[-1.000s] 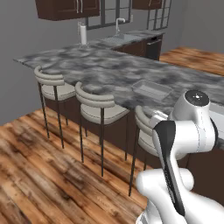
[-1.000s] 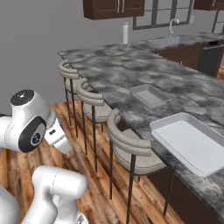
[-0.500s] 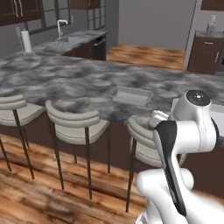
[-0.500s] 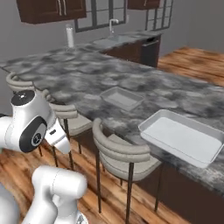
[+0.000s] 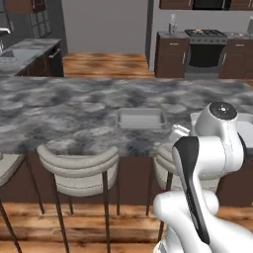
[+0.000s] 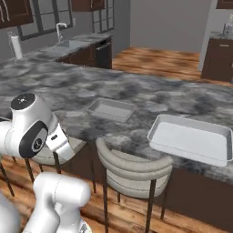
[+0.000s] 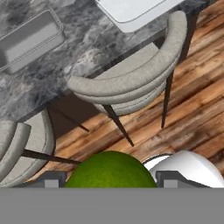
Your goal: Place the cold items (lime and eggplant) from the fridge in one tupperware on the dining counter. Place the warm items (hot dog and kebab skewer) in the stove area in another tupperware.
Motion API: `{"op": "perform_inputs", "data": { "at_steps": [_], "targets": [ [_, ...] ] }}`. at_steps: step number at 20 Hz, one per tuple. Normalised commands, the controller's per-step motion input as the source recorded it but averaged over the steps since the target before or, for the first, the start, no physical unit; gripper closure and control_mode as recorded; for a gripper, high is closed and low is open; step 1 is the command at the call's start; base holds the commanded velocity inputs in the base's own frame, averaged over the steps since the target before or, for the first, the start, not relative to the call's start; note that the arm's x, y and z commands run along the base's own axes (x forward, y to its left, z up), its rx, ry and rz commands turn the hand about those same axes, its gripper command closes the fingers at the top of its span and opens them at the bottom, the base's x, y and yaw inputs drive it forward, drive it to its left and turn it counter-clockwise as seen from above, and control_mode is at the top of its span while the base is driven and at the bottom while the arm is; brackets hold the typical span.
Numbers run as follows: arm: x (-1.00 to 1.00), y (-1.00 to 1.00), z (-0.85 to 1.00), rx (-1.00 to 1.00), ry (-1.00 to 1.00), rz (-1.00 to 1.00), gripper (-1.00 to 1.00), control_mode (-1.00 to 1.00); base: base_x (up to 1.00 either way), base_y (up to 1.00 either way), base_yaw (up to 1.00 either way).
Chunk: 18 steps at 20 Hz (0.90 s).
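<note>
Holding a lime (image 7: 110, 169): the gripper (image 7: 107, 179) has its two dark finger tips (image 7: 51, 178) set either side of the round green fruit, jaws spread fairly wide to take it, fruit seated between them at the bottom of the hand view. Gripper itself is tucked low, hanging above a grey curved-back bar stool (image 7: 135, 83) and the wood plank floor (image 7: 192, 105).

Beyond the stool in the hand view, the marble dining counter (image 7: 83, 43) carries two containers. The smaller tupperware (image 7: 28, 41) is grey, rectangular, nothing in it. The larger tupperware (image 7: 131, 11) is white-grey, cut off by the frame edge, near the counter's edge right above the stool.

Right base view: same pair, well apart from each other. Small one (image 6: 111, 109) mid-counter, big one (image 6: 191, 139) at the near edge; both empty. A stool (image 6: 132, 170) stands between them, below the counter lip. Arm's white elbow (image 6: 32, 129) is at lower left.

Left base view: small tupperware (image 5: 142, 118) sits square on the counter (image 5: 59, 108), the arm (image 5: 207, 163) blocks most of the larger one. Stools (image 5: 79, 170) lined up under the overhang.

Background: stove (image 5: 207, 49) with dark cabinets on the far wall, sink with faucet (image 6: 61, 36) and a paper towel roll (image 6: 16, 47) on the side counter.
</note>
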Motion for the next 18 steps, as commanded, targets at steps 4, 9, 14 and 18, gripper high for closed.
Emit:
{"op": "perform_inputs", "data": {
  "at_steps": [4, 9, 14, 18],
  "targets": [
    [0.00, 0.00, 0.00, 0.00, 0.00, 0.00, 1.00, 1.00, 0.76, 0.50, -0.56],
    [0.00, 0.00, 0.00, 0.00, 0.00, 0.00, 1.00, 1.00, 0.61, 0.50, -0.55],
    [0.43, 0.28, 0.03, 0.00, -0.13, -0.35, 1.00, -1.00, 0.10, 0.10, -0.11],
    [0.80, 0.00, 0.40, 0.06, 0.01, -0.04, 1.00, -1.00, 0.00, 0.00, 0.00]
  ]
}}
